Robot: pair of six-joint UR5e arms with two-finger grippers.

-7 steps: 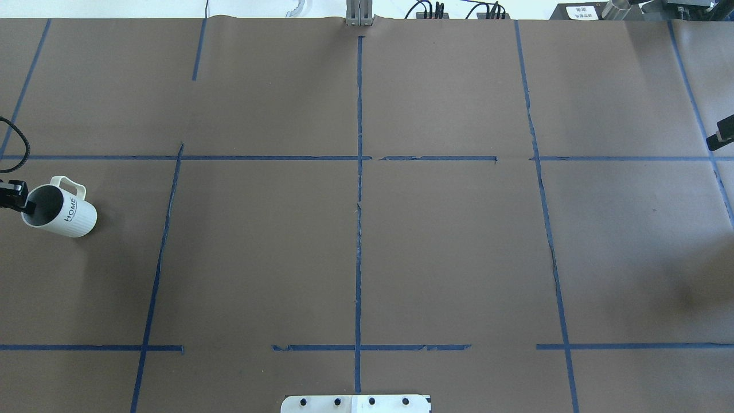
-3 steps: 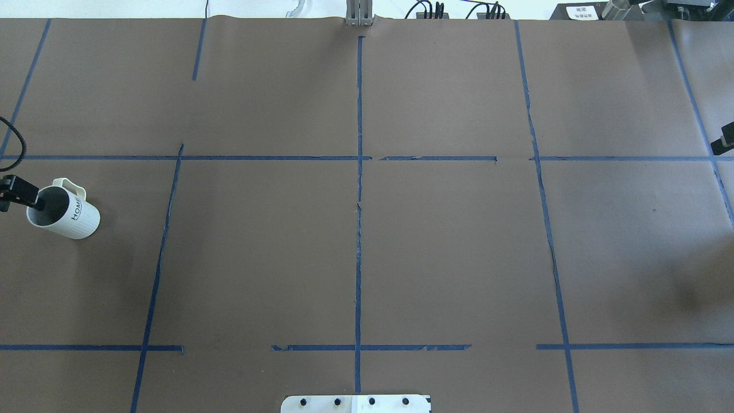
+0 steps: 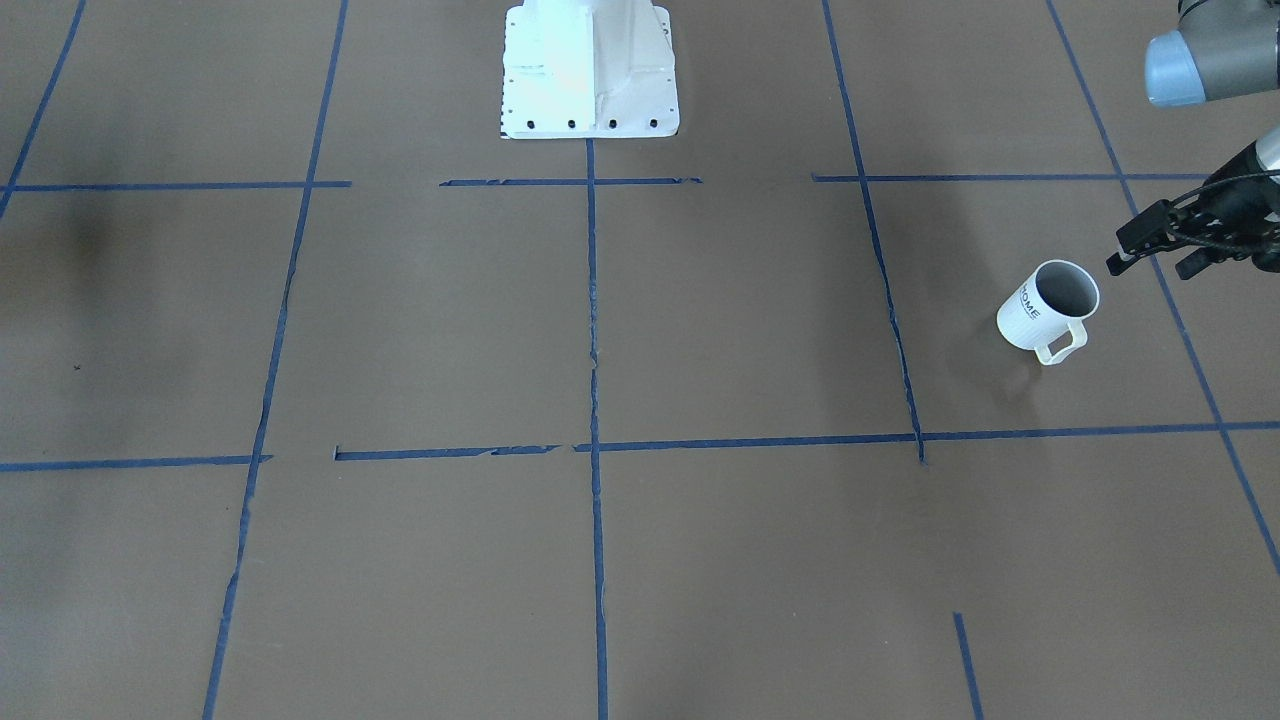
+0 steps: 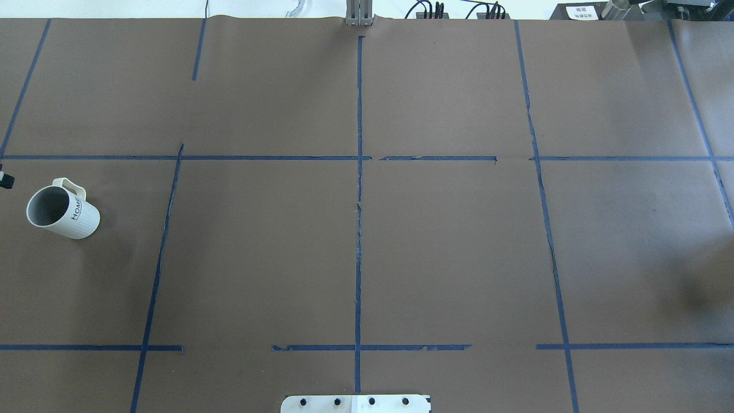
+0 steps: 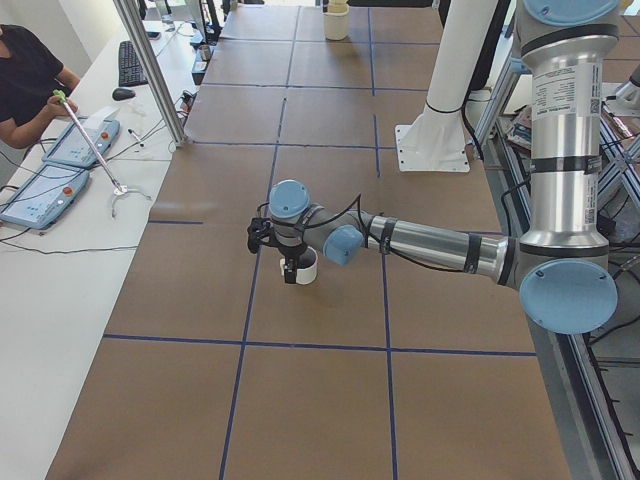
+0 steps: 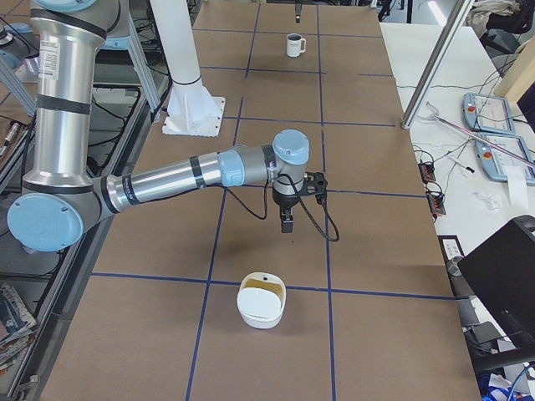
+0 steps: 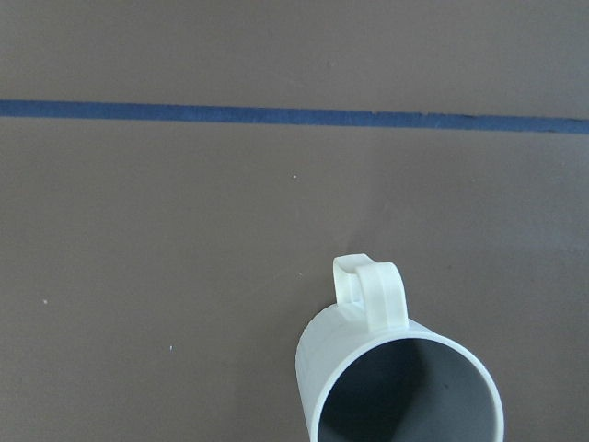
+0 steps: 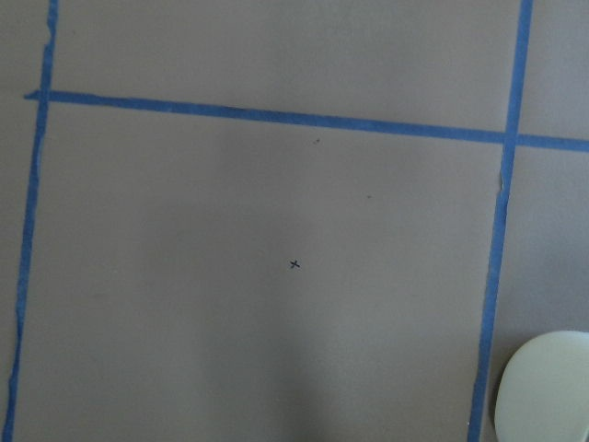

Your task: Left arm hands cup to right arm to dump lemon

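The white cup (image 4: 62,212) with "HOME" lettering stands upright on the table at the far left, handle towards the far side. It also shows in the front view (image 3: 1048,305), the left wrist view (image 7: 405,387) and both side views (image 5: 306,266) (image 6: 294,44). Its grey inside shows no lemon. My left gripper (image 3: 1150,258) is open and empty, just off the cup's rim and apart from it. My right gripper (image 6: 287,221) hangs above the table near a white bowl (image 6: 262,302); it is open. A dull yellow shape lies in that bowl; I cannot tell if it is the lemon.
Blue tape lines (image 4: 359,201) divide the brown table cover. The robot's white base plate (image 3: 590,70) sits at the near middle edge. The bowl's rim shows in the right wrist view (image 8: 548,387). Operators' desks with tablets (image 5: 60,160) stand beyond the far edge.
My left gripper has drawn back from the cup's rim and nearly left the overhead view. The cup stays standing on the table. The right gripper's tip has left the overhead view's right edge.
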